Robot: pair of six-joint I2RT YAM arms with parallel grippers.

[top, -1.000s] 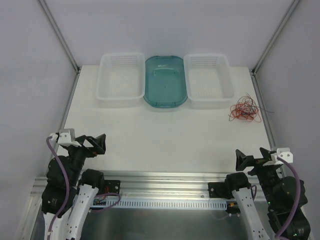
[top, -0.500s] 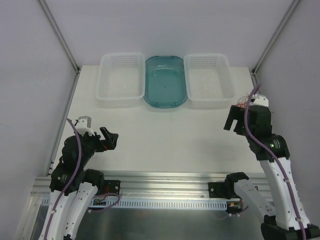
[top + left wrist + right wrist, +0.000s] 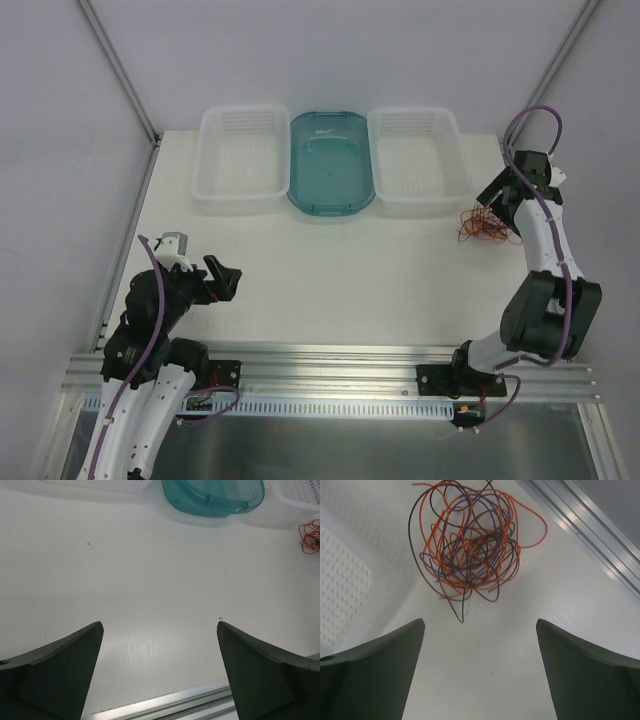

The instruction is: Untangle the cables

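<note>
A teal tub (image 3: 331, 207) sits at the back of the white worktop (image 3: 330, 275). A white basket (image 3: 240, 198) touches its left side and a second white basket (image 3: 418, 204) its right. Right of the tub, past the second basket and slightly nearer, lies a tangle of cables (image 3: 488, 228), mostly red-orange. The right hand (image 3: 494, 196) hangs at the tangle's back edge; it is above the tangle, not touching it. The left hand (image 3: 222, 279), fingers spread, hovers well left of the tub, toward the near edge.

On my flat white surface (image 3: 330, 260) sit a white perforated plastic basket (image 3: 240, 203), a teal oval plastic tub (image 3: 331, 205) and a second white basket (image 3: 420, 207) in a row. Thin tangled red-orange and dark cables (image 3: 487, 222) lie near the second white basket.
</note>
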